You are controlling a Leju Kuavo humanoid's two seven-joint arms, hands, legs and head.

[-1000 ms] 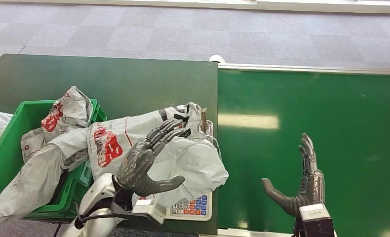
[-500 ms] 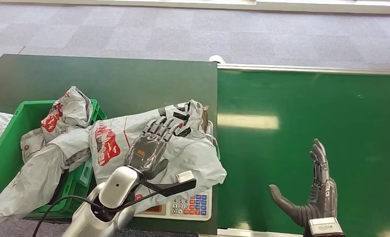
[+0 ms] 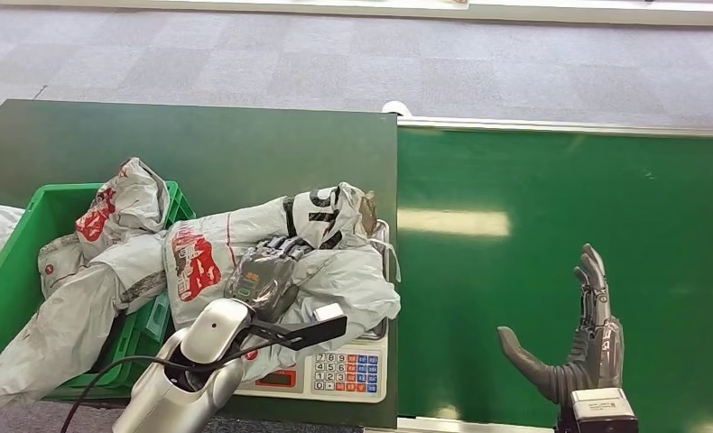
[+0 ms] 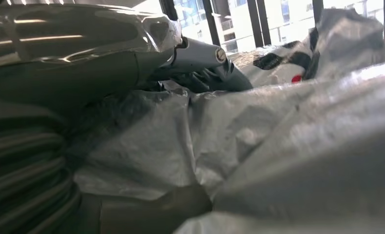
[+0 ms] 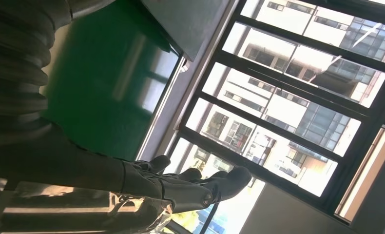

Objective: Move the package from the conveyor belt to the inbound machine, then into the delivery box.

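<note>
Grey plastic package (image 3: pixel 335 271) is lying on the inbound machine (image 3: pixel 344 377) at the tabletop's (image 3: pixel 199 144) right edge, long axis running left-right. Left robot hand (image 3: pixel 261 276) is pressing down onto its middle, fingers curling into the wrap. Delivery box (image 3: pixel 28 234) is sitting just left. Right robot hand (image 3: pixel 574 347) is hovering spread, empty, over the conveyor belt (image 3: pixel 533 180), farther away.

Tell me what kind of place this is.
Probably a parcel sorting or shipping station set up in an office-like room. A green conveyor belt runs beside a weighing scale with a keypad, a grey mailing bag lies on the scale, and a green crate holds more bags.
</note>
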